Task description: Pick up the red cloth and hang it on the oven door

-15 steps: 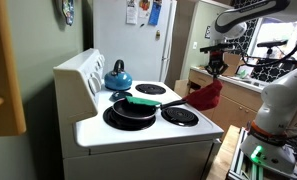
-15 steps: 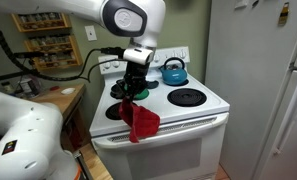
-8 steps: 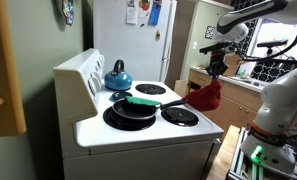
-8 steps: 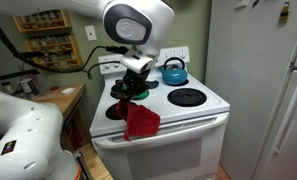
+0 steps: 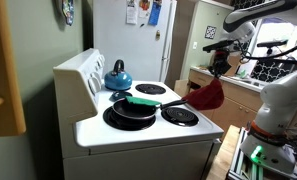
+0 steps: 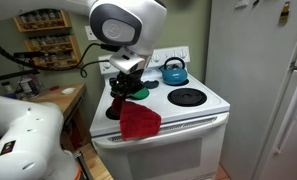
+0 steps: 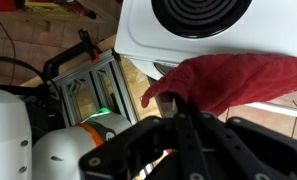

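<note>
One pinched bunch at its top is all that carries the red cloth (image 6: 139, 121), which hangs in the air off the near front edge of the stove (image 6: 203, 108), toward the left end of that front, its lower part level with the door handle (image 6: 193, 122) of the oven door (image 6: 173, 150). The long axis runs roughly vertical, narrow at the top and widening downward; in the wrist view the cloth (image 7: 238, 80) fans away from the fingers toward the right, across the stove's edge. The end effector (image 6: 126, 92) is closed on that top bunch, just above the stove's front lip. The main risk, as I judge it, is letting go with nearly all the fabric on one side of the handle: the weight would drag the cloth to the floor. A thin grip could also slip during a swing, and lowering further could knock the end effector against the stove edge. The pan's handle nearly reaches the cloth; the kettle (image 6: 172, 71) sits well apart from it.
</note>
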Motion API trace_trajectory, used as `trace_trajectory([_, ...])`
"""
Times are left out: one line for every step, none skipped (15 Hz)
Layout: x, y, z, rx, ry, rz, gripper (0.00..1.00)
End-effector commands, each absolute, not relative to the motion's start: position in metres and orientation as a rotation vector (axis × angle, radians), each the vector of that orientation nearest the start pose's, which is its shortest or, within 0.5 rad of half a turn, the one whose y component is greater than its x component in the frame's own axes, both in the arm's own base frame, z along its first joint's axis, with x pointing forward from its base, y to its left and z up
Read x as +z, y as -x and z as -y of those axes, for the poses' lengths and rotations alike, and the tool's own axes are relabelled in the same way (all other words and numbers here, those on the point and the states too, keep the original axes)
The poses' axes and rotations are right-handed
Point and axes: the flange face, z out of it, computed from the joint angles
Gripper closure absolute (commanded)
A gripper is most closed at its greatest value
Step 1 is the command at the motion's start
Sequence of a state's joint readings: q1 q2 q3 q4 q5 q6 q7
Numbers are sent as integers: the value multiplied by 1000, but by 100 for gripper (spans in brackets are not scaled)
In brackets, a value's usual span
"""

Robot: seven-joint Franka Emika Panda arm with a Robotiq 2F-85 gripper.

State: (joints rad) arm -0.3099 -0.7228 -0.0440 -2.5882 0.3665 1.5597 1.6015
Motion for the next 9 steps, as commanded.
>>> trace_trajectory([471, -275, 58, 695, 1514, -2459, 99])
trace_trajectory([473, -273, 56, 689, 1505, -2455, 99])
trace_trajectory([475, -270, 53, 686, 1495, -2448, 99])
trace_trajectory([477, -268, 50, 675, 1481, -2447, 99])
trace_trajectory([477, -266, 50, 672, 1473, -2446, 99])
trace_trajectory([476, -266, 51, 663, 1461, -2453, 99])
trace_trajectory([474, -266, 53, 662, 1445, -2461, 99])
trace_trajectory([472, -266, 54, 660, 1438, -2465, 99])
trace_trajectory([468, -266, 57, 653, 1443, -2468, 99])
